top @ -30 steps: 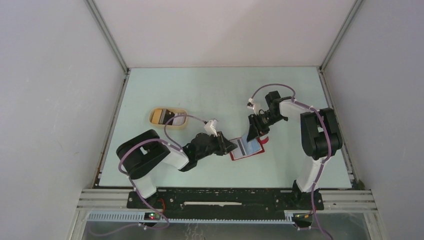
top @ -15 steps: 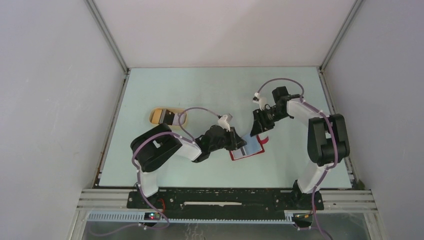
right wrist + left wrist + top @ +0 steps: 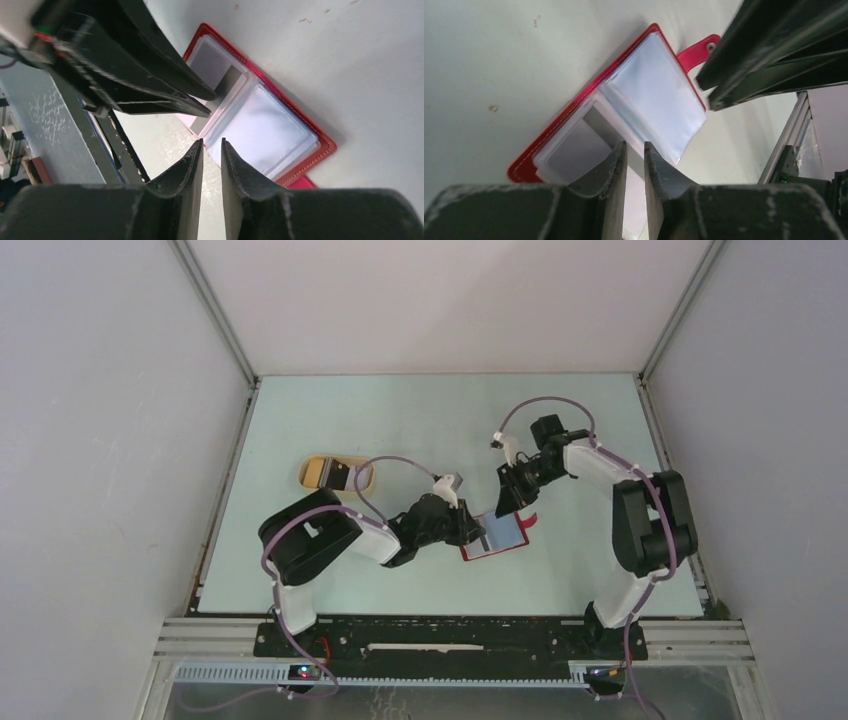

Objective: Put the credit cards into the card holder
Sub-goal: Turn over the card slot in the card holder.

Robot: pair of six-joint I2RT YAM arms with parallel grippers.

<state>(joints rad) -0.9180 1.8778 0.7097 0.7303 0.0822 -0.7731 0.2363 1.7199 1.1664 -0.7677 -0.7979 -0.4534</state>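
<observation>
Bright red around the flat rectangular folding card holder and on its closure tab, with pale-blue clear plastic sleeves and grey near the fold. Tan for the small oval tray, carrying a golden-brown thin card beside a dark card. Plain pale mint-green across the flat table top, dotted with a few small brownish specks.
</observation>
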